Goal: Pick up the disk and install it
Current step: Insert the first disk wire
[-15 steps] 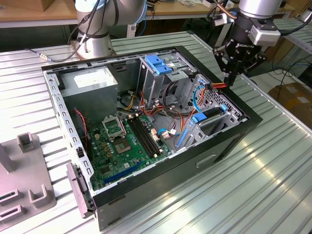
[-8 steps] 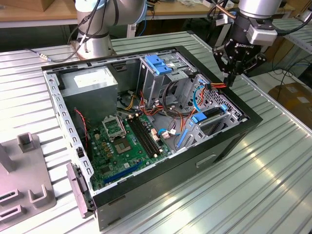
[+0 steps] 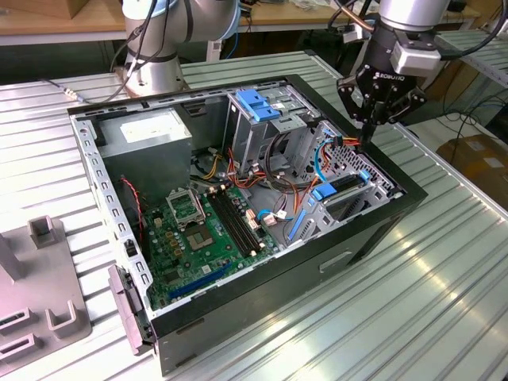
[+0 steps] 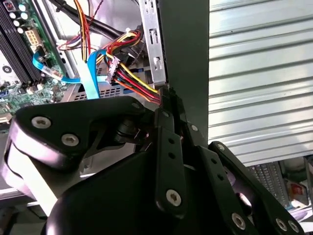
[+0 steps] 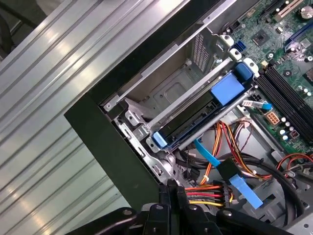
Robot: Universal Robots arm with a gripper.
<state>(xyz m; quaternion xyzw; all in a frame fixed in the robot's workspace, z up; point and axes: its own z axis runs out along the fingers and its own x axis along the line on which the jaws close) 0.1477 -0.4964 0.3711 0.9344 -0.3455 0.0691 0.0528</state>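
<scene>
Here the tool [image 3: 373, 119], fingers together on a bundle of power wires [image 5: 208, 193], hangs at two o'clock of the disk [image 5: 195, 117], already seated lengthwise in its bay.

The gripper [image 4: 168, 105], fingers pressed together, pinches a red-yellow-black wire bundle [image 4: 134, 78] beside the case's metal wall [image 4: 152, 44].

Claw [image 3: 370, 133] pointing straight down, black fingers [image 4: 168, 147] pressed together, arm above.
</scene>
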